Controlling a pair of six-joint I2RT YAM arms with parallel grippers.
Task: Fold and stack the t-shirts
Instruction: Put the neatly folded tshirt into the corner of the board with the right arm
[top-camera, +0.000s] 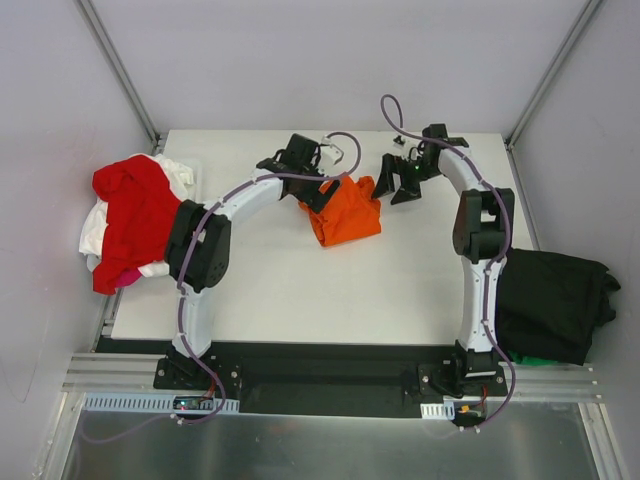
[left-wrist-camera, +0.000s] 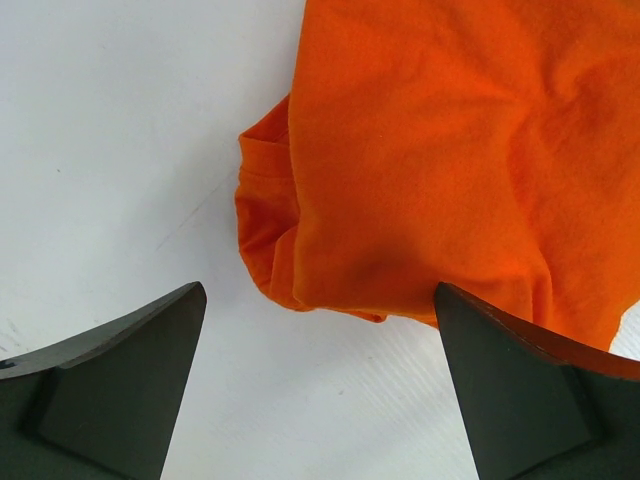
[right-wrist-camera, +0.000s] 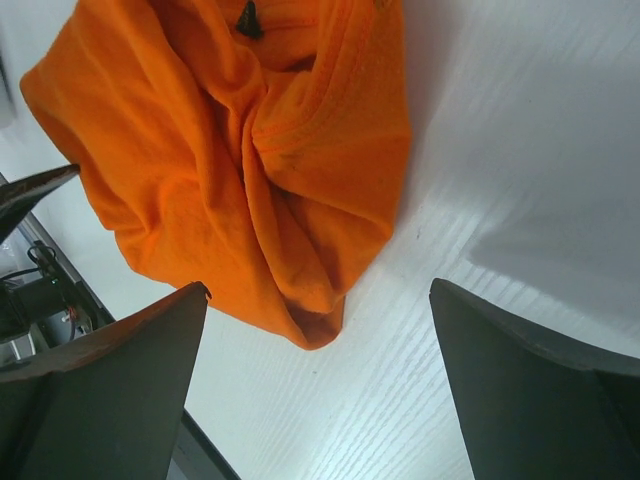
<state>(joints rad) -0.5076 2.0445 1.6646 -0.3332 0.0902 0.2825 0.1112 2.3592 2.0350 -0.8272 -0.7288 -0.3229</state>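
Note:
A bright orange t-shirt lies crumpled in a heap near the middle back of the white table. My left gripper hovers at its left edge, open, with bare table between the fingers and the orange t-shirt just beyond them. Open too, my right gripper stands off the heap's right side; the orange t-shirt reaches toward its left finger without being gripped. A red t-shirt lies over white cloth at the table's left edge. A black t-shirt is heaped at the right edge.
Grey enclosure walls with metal posts surround the table. The arms' bases stand on a black rail along the near edge.

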